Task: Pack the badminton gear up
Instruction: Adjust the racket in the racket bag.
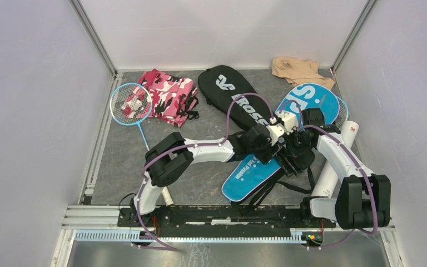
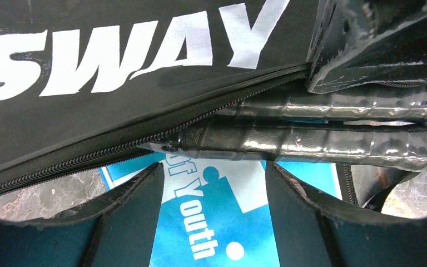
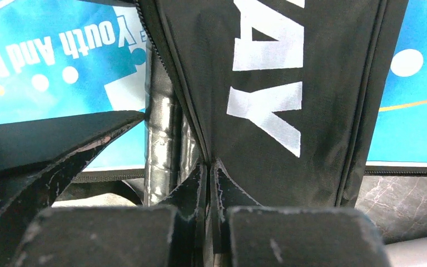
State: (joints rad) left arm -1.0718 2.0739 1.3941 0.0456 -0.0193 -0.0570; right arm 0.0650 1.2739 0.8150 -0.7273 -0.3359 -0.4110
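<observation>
The black "CROSSWAY" cover [image 1: 231,92] lies slanted across the blue cover [image 1: 253,172]. Two black wrapped racket handles [image 2: 311,142] stick out of its unzipped edge [image 2: 105,150]. My right gripper [image 3: 208,169] is shut on the black cover's edge [image 3: 267,167], beside the handles [image 3: 160,139]. My left gripper [image 2: 214,183] hangs open over the blue cover's "Youth" lettering [image 2: 200,222], just short of the handles, holding nothing. Both grippers meet mid-table, the left [image 1: 271,149] and the right [image 1: 296,151]. A blue-framed racket [image 1: 130,104] lies at the left. A white tube [image 1: 336,161] lies at the right.
A pink camouflage cloth [image 1: 168,95] lies at the back left beside the racket head. A beige cloth [image 1: 299,70] sits in the back right corner. Another racket head [image 1: 342,111] peeks out beside the blue cover. Walls close in the table on three sides.
</observation>
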